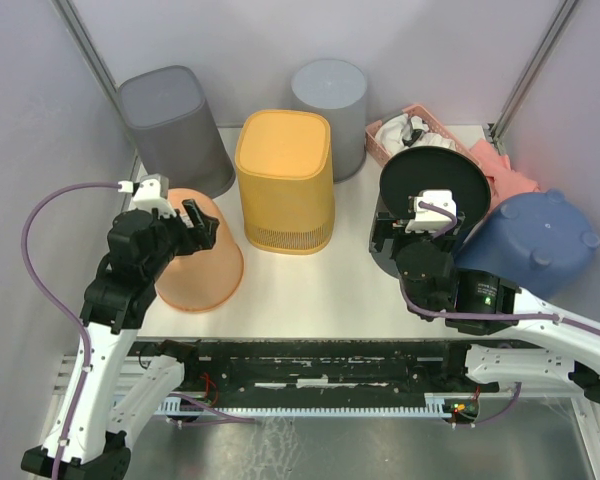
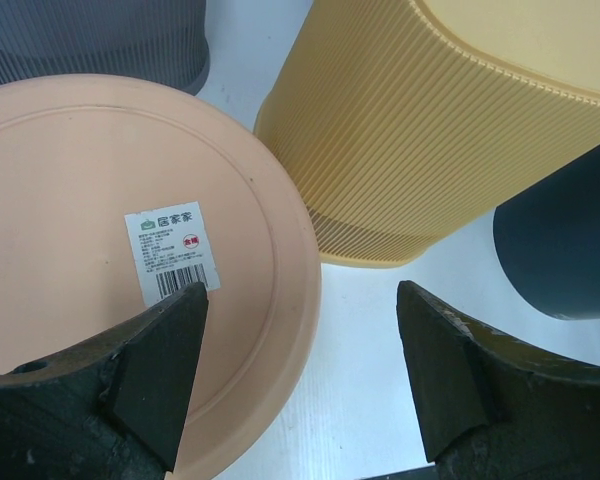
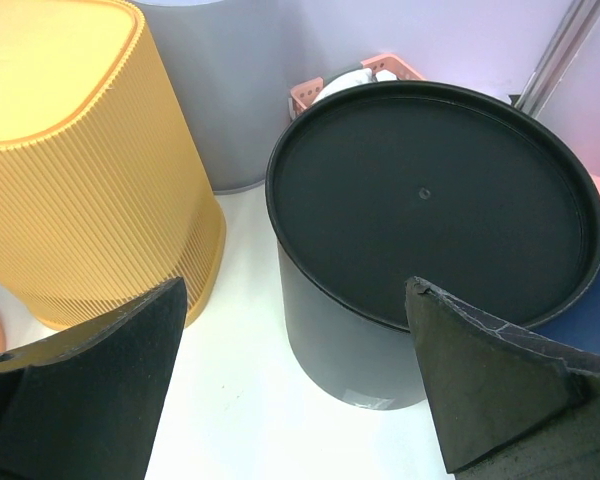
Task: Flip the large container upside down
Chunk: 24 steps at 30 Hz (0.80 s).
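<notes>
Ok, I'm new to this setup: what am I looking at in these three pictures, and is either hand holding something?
Two robot arms are bolted at the table's near edge. The wide picture looks down from above and behind them; the other two come from wrist cameras, the dark wedges being each arm's own fingers. Bottom-up on the table: a peach tub, yellow ribbed bin, dark grey bin, light grey bin, black tub. A blue tub stands bottom-up by a pink basket. The left hand, open, is at the peach tub's edge; the right hand, open, faces the black tub. Neither holds anything.
</notes>
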Each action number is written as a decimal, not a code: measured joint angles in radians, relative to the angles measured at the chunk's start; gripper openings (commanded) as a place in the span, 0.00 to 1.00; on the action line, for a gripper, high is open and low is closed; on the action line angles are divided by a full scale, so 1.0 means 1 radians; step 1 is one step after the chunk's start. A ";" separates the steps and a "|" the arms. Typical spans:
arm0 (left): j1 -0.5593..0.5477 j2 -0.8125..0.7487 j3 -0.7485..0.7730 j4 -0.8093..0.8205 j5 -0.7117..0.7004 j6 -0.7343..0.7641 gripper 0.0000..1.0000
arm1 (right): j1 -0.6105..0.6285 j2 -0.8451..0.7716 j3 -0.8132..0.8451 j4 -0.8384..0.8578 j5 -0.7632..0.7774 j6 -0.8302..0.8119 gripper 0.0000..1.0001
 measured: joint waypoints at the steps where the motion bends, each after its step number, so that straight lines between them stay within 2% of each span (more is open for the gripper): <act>1: 0.000 -0.002 -0.001 0.000 -0.003 0.000 0.83 | 0.000 0.000 0.000 0.000 0.000 0.001 0.99; 24: 0.000 -0.016 -0.012 0.019 -0.014 -0.002 0.83 | 0.000 -0.013 0.000 -0.017 0.000 0.027 0.99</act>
